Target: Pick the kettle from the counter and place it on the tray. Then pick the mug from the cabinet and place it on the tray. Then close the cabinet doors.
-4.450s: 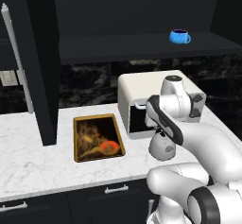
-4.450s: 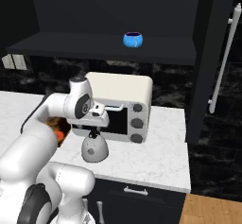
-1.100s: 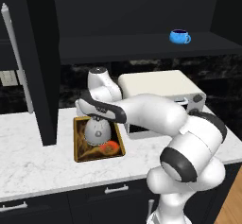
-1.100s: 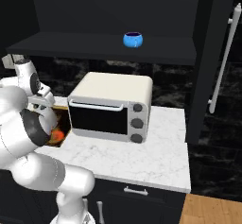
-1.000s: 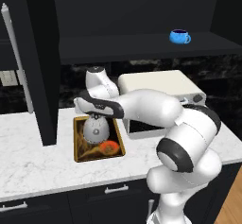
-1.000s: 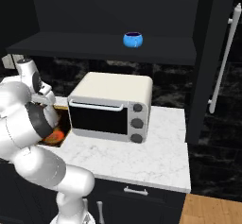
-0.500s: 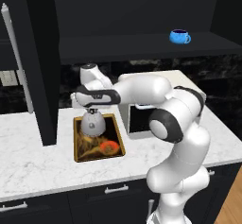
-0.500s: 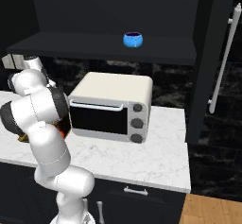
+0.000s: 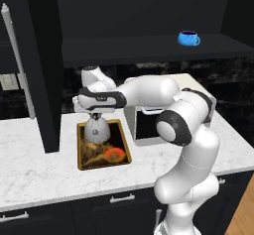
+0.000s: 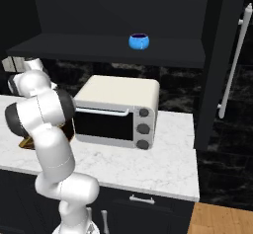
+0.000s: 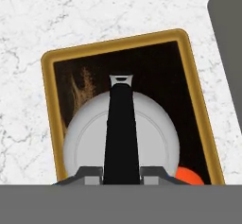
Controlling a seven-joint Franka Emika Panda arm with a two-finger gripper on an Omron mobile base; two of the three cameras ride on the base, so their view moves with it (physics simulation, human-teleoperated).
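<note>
**Claw holding kettle above tray**

Claw sits directly above the kettle, jaws gripping its black handle. Kettle hangs just above the tray on the table. Toaster oven stands just beside. Blue mug rests on the cabinet shelf.

Base cams flank arm, sharing counter + cabinet; hand cam close above tray.

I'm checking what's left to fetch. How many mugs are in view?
1. The blue mug sits on the open cabinet's shelf, above the toaster oven. Others may be hidden behind the cabinet doors.
</note>
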